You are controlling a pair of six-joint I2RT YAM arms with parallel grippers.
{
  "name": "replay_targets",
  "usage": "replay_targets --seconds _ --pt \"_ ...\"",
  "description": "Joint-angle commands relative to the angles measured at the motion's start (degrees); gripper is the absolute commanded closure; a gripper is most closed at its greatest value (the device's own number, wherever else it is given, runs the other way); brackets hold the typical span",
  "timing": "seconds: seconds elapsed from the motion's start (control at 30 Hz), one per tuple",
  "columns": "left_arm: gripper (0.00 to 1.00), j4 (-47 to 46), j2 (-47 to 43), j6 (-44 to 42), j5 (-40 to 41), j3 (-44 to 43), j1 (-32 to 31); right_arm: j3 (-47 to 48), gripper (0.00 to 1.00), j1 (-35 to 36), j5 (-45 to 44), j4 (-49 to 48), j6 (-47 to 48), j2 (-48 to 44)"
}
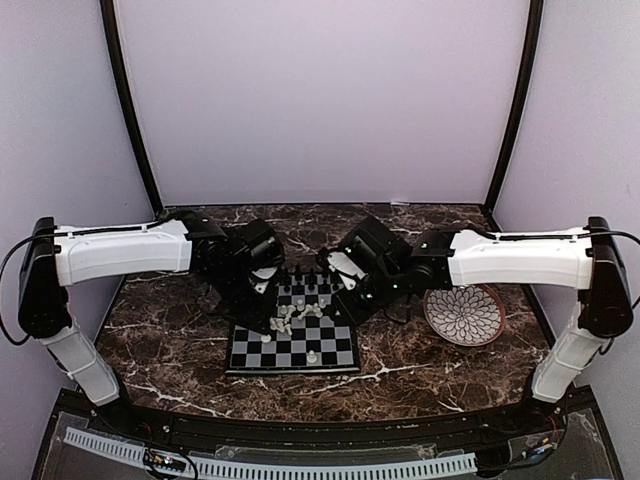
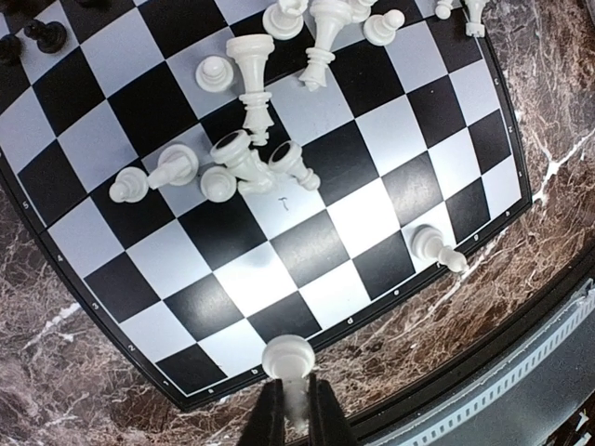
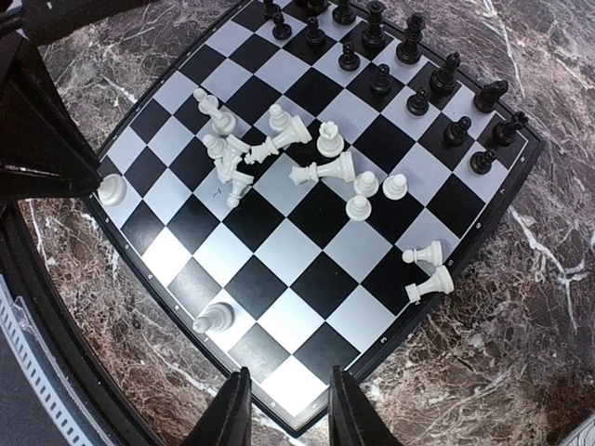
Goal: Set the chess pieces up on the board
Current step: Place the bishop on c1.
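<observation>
The task looks roughly half done. On the board [image 3: 307, 279], the black chessmen [image 3: 410, 45] stand upright in two rows along the edge at the upper right of the right wrist view, so that side appears set. The white side is far from it. Most of the white chessmen [image 3: 276, 139] sit in a loose heap around the board's middle, several of them toppled. One white bishop [image 3: 214, 318] stands alone near the lower left edge, and two more white pieces [image 3: 428, 279] are at the right edge, both of them on their sides.

The left gripper [image 2: 296, 390] has its jaws closed narrow on a white bishop [image 2: 288, 355], held over the board's rim at the bottom of the left wrist view. The bishop's long axis runs in line with the fingers, and its round end points out past their tips towards the board. That end is the base.

The right gripper [image 3: 290, 372] hovers over the board's lower corner and the marble bench [image 3: 521, 307], its jaws part open and empty.

In the heap, a tall toppled white piece [image 3: 325, 170] lies flat, its long axis running left to right in the frame. Fifteen white chessmen seem left to place.
</observation>
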State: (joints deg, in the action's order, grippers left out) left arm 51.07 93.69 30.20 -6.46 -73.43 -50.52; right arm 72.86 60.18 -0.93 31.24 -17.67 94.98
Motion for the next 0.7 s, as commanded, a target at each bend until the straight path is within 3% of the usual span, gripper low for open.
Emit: replay_targets --seconds 0.0,0.67 --pt "0.98 -1.07 1.72 -0.36 -1.08 0.59 -0.76 1.61 0.70 -0.25 0.67 -1.01 -0.71 0.97" --pt "0.99 -3.92 6.02 0.64 -1.68 3.14 -3.01 1.23 0.70 -0.33 0.15 -1.02 -0.09 1.15"
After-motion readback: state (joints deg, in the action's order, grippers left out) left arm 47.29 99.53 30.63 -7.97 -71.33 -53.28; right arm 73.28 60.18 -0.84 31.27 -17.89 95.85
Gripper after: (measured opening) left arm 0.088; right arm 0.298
